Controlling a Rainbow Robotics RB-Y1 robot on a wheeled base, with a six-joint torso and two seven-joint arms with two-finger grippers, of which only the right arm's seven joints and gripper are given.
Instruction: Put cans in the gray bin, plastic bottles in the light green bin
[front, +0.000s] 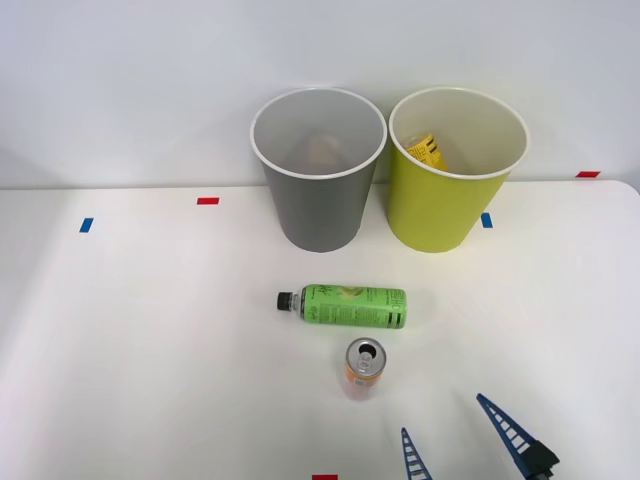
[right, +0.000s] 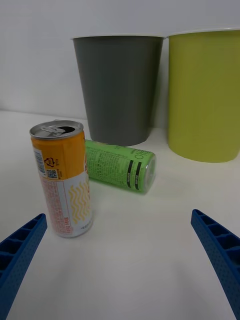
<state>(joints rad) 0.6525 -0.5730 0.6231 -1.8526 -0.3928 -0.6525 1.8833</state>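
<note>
One can (front: 364, 367) stands upright on the table (front: 150, 350), just ahead of the right gripper (front: 455, 440), which is wide open and empty. Bottle (front: 345, 306) lies on its side just behind the can, before the gray bin (front: 318, 170) and green bin (front: 455, 172).

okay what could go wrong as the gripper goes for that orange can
The open right gripper sits off to the can's side, so a finger might tip the upright orange can. The green-labelled bottle lies just behind it and may roll if bumped. The gray bin and light green bin stand close together, risking a wrong drop.
</note>
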